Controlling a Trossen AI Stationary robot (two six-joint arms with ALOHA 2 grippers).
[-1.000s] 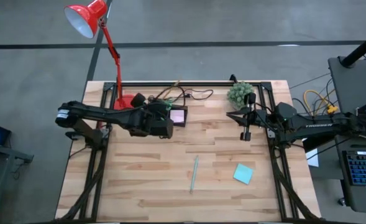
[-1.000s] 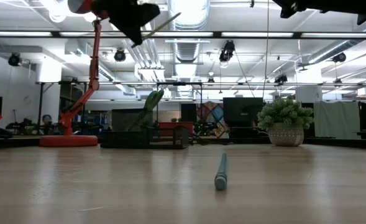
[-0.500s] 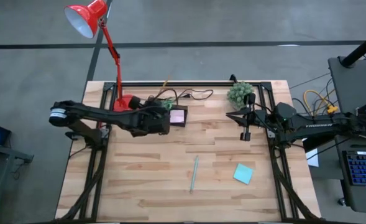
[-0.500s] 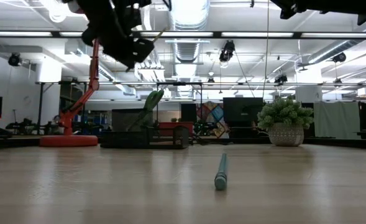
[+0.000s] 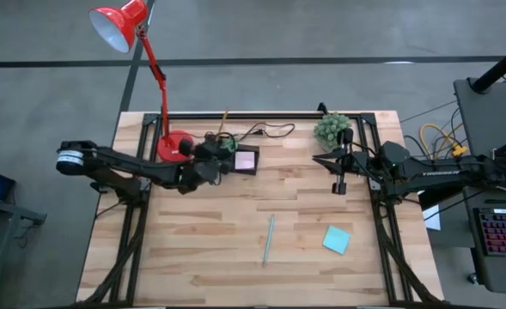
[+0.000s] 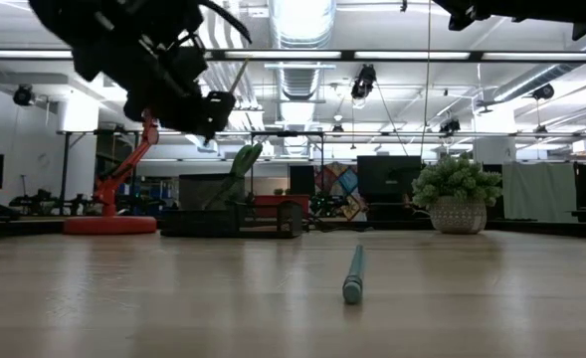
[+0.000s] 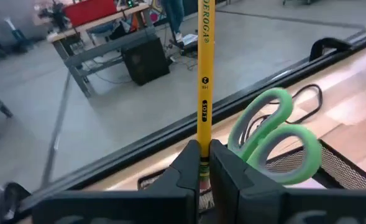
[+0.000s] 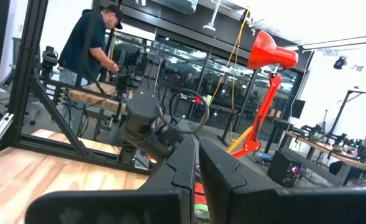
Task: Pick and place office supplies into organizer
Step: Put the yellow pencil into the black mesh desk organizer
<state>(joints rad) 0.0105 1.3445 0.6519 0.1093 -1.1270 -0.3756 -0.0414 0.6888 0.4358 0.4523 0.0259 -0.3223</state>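
High view: left gripper (image 5: 216, 153) at the small black rectangular organizer (image 5: 240, 159) near the table's far edge, pink square sticky pad (image 5: 246, 160) inside; thin green pencil (image 5: 269, 239) and teal square sticky pad (image 5: 336, 239) lie apart on the wooden table (image 5: 192, 240); right gripper (image 5: 340, 184) clenched, empty, near the right edge.
Left wrist view: fingers clamp a yellow pencil (image 7: 205, 68) upright beside green-handled scissors (image 7: 272, 135) standing in the organizer.

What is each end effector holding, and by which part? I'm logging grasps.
The left end effector grips a yellow wooden pencil near its lower end, upright. The right end effector is shut and holds nothing.
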